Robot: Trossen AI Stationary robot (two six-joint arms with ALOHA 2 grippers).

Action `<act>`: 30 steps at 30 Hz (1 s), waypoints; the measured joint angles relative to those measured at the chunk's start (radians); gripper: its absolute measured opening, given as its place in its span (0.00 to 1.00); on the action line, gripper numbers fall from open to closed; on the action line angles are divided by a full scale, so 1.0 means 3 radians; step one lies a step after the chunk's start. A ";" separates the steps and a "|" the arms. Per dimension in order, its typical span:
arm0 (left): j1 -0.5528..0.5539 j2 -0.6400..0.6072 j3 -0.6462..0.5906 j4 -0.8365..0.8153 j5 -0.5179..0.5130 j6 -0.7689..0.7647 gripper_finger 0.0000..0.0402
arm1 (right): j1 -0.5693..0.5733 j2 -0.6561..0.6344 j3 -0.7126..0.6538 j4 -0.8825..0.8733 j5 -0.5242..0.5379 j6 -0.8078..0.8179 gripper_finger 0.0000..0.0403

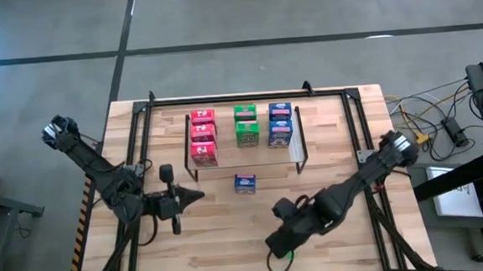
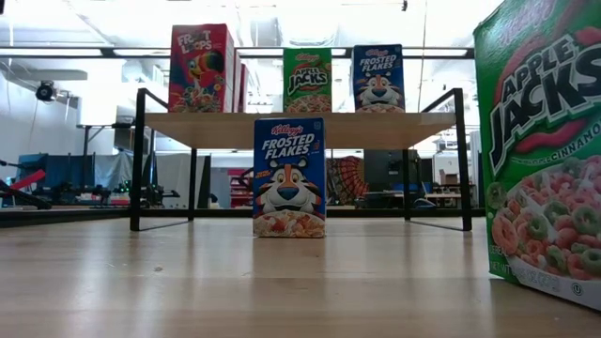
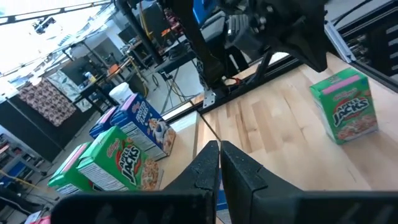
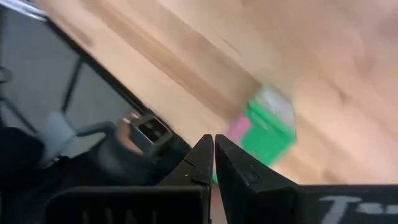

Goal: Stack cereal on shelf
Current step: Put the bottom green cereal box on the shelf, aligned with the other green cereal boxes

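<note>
Seven cereal boxes (image 1: 241, 127) stand on the shelf (image 1: 300, 153). One box (image 1: 244, 182) stands on the table (image 1: 342, 138) just before the shelf; another (image 3: 343, 107) farther forward.

Low view: a green Apple Jacks box (image 2: 545, 141) at 3 o'clock is cropped by the edge. Right wrist view: green box (image 4: 264, 134) blurred, label unreadable.

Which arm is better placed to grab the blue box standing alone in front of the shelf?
Probably the left. The left gripper is level with the blue box and points toward it with nothing between them, while the right gripper faces the loose green box.
</note>
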 joint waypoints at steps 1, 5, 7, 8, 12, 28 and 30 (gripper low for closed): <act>-0.0015 0.0000 0.0000 -0.0001 0.0000 0.0001 0.00 | 0.0022 0.0064 0.0064 -0.0108 -0.0062 0.0125 0.02; -0.0041 -0.0001 0.0000 -0.0022 0.0001 0.0008 0.00 | 0.0081 0.0266 0.0251 -0.0455 -0.0356 0.0515 0.02; -0.0045 -0.0001 0.0000 -0.0030 0.0001 0.0010 0.00 | 0.0099 0.0325 0.0303 -0.0525 -0.0415 0.0643 0.02; -0.0045 -0.0002 0.0000 -0.0032 0.0001 0.0010 0.00 | 0.0104 0.0345 0.0311 -0.0528 -0.0415 0.0689 0.02; -0.0045 -0.0003 -0.0001 -0.0055 0.0001 0.0059 0.00 | 0.0103 0.0393 0.0313 -0.0520 -0.0430 0.0756 0.04; -0.0045 -0.0003 -0.0001 -0.0072 0.0004 0.0159 0.00 | 0.0030 0.0366 0.0309 -0.0519 -0.0386 0.1125 0.61; -0.0045 -0.0003 -0.0001 -0.0079 0.0004 0.0159 0.00 | 0.0024 0.0366 0.0308 -0.0519 -0.0311 0.1137 0.65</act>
